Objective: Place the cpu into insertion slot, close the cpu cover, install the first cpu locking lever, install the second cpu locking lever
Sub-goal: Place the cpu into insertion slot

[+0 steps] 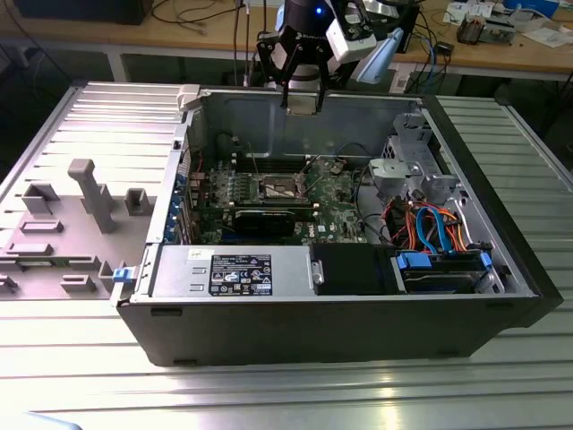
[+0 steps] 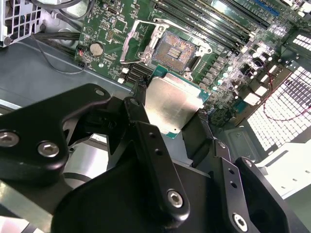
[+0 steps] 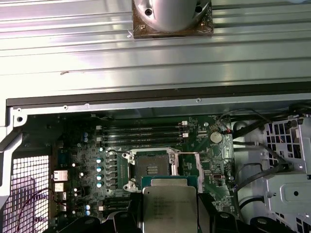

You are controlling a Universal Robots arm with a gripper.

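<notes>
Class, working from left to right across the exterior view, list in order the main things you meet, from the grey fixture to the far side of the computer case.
Grey upright post → insertion slot → silver drive cage → black side wall of the computer case.

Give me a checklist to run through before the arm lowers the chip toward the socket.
1. Grip: ok, the gripper is shut on the cpu, metal top showing.
2. Empty insertion slot: ok, contacts bare.
3. Open cpu cover: ok, swung aside, off the contacts.
4. Seated cpu: not ok, held high above the motherboard in the exterior view.
5. Corner orientation match: cannot tell.
</notes>
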